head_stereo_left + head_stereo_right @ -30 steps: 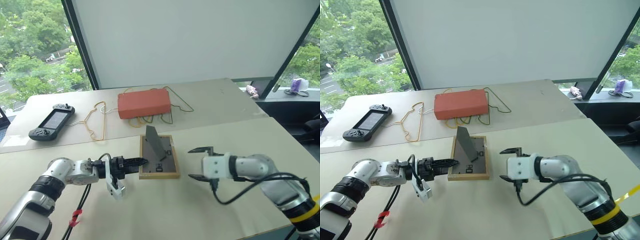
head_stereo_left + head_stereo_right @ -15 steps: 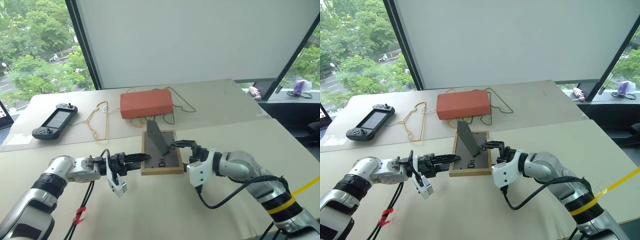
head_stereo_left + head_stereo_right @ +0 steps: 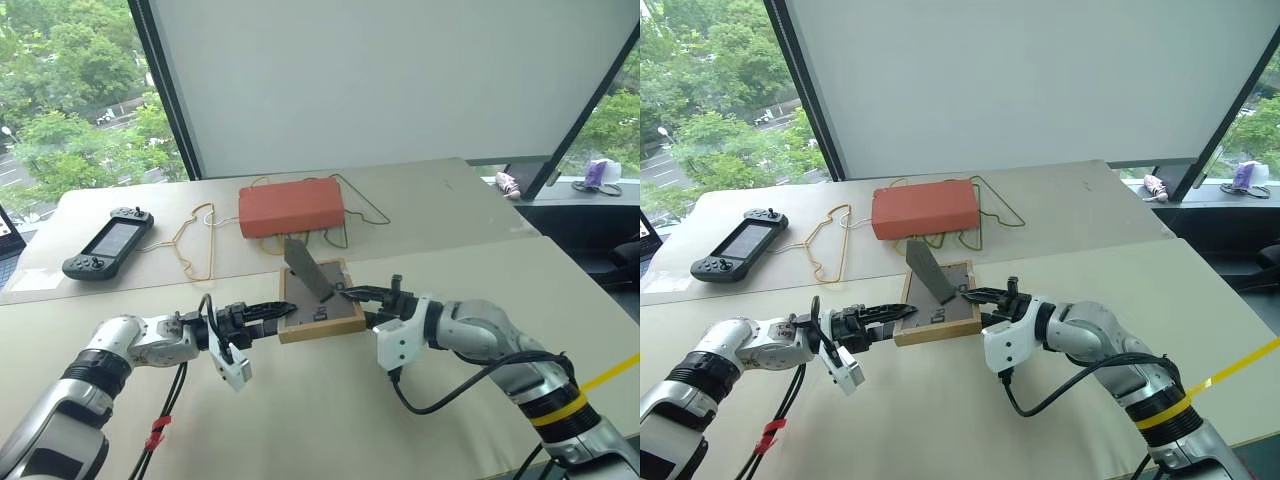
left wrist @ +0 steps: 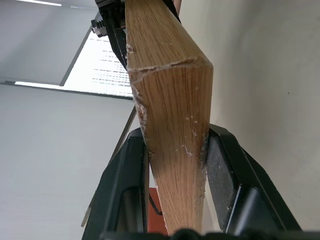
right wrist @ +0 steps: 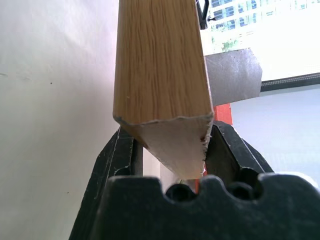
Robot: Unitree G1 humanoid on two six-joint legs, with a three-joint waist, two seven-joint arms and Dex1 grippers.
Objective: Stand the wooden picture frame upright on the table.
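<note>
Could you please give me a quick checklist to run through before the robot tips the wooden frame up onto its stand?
1. Left gripper clamped on the small light-wood picture frame, left edge: ok, wood sits between both fingers in the left wrist view.
2. Right gripper clamped on the right edge: ok.
3. Dark grey fold-out stand opened out: ok.
4. Frame clear of the beige table: ok.
5. Orange-red rectangular box and wire hangers apart from the frame: ok.
6. Painting side intact: cannot tell, it faces down.
</note>
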